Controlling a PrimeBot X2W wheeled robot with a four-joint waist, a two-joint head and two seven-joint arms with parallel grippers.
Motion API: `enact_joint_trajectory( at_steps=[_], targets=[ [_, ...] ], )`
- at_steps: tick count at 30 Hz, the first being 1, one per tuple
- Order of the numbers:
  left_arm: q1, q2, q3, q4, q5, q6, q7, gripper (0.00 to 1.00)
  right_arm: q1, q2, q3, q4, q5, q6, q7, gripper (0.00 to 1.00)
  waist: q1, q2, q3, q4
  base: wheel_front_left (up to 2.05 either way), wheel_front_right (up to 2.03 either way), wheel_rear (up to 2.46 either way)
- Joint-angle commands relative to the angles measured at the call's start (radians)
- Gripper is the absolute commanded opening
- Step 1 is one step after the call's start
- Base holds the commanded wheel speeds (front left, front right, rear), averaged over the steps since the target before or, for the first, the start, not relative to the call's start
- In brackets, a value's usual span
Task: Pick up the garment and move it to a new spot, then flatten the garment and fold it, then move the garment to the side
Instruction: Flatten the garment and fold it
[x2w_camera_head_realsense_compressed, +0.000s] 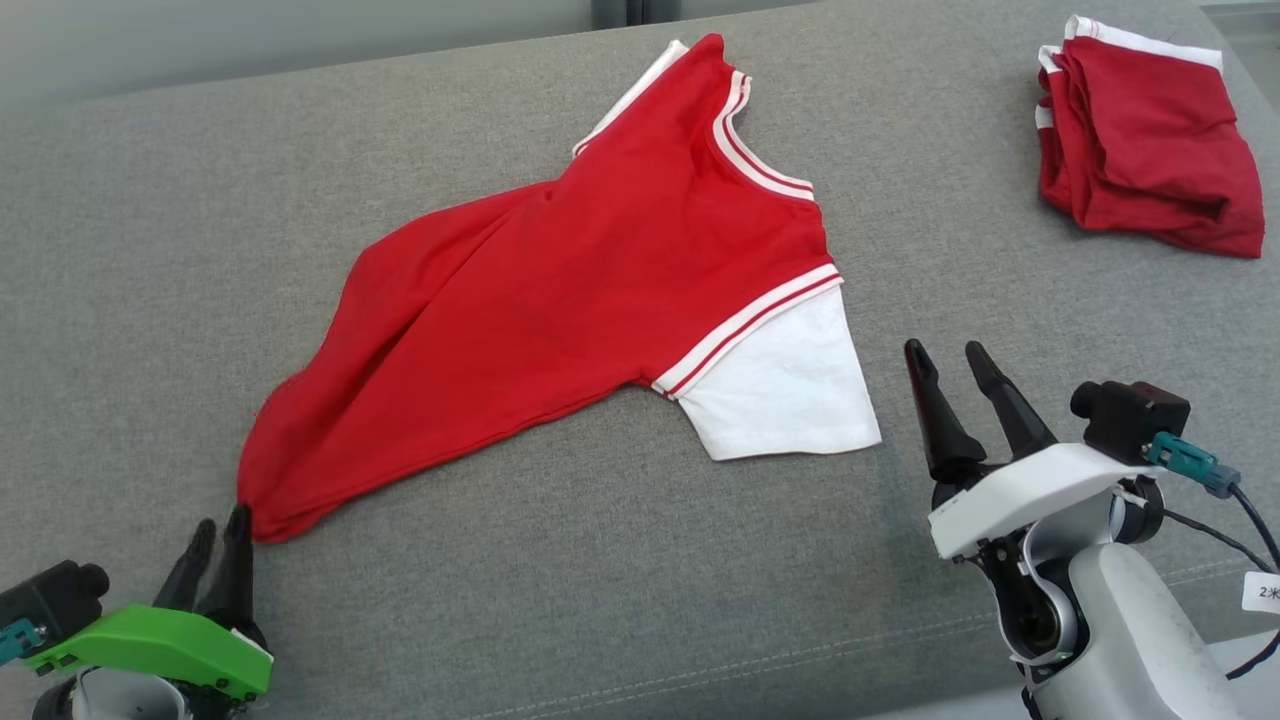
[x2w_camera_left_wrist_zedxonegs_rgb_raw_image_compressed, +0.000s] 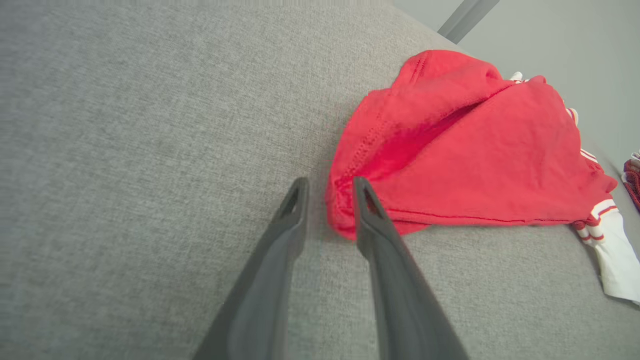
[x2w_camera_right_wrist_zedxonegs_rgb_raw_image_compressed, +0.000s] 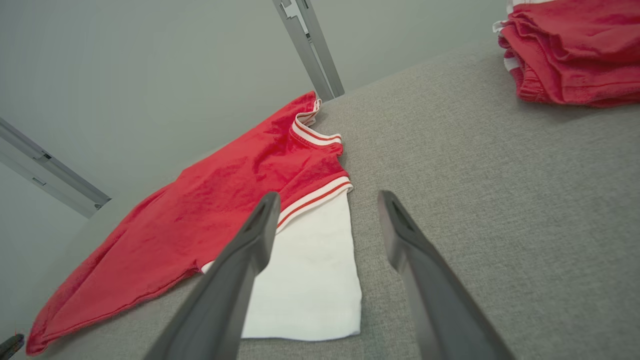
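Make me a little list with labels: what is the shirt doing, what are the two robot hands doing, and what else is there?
shirt: red shirt with a white sleeve, spread out but wrinkled on the grey fabric surface
left hand: open, one fingertip at the shirt's near corner, nothing between the fingers
right hand: open, holding nothing, beside the white sleeve
also there: folded red clothes at the far right
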Motion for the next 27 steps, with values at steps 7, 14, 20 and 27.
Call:
enact_joint_trajectory(
  at_steps=[7, 14, 20, 27],
  targets=[
    [0.039, -0.001, 0.043, -0.043, -0.012, 0.021, -0.051, 1.00, 0.019, 0.000, -0.002, 0.008, 0.004, 0.000, -0.004, 1.00, 0.0000, 0.0000, -0.015, 0.008, 0.00, 0.00, 0.00],
    [0.074, -0.031, 0.047, -0.139, 0.020, 0.074, -0.077, 1.00, 0.034, 0.002, -0.001, 0.023, 0.003, 0.000, 0.000, 1.00, 0.0000, 0.0000, -0.043, 0.020, 0.00, 0.00, 0.00],
    [0.094, -0.053, 0.009, -0.216, 0.102, 0.128, -0.090, 1.00, 0.042, 0.005, 0.002, 0.046, -0.003, 0.000, 0.002, 1.00, 0.0000, 0.0000, -0.074, 0.029, 0.00, 0.00, 0.00],
    [0.112, -0.076, -0.023, -0.253, 0.144, 0.160, -0.093, 1.00, 0.050, 0.011, -0.021, 0.097, -0.020, 0.000, 0.015, 1.00, 0.0000, 0.0000, -0.089, 0.041, 0.00, 0.00, 0.00]
  ],
)
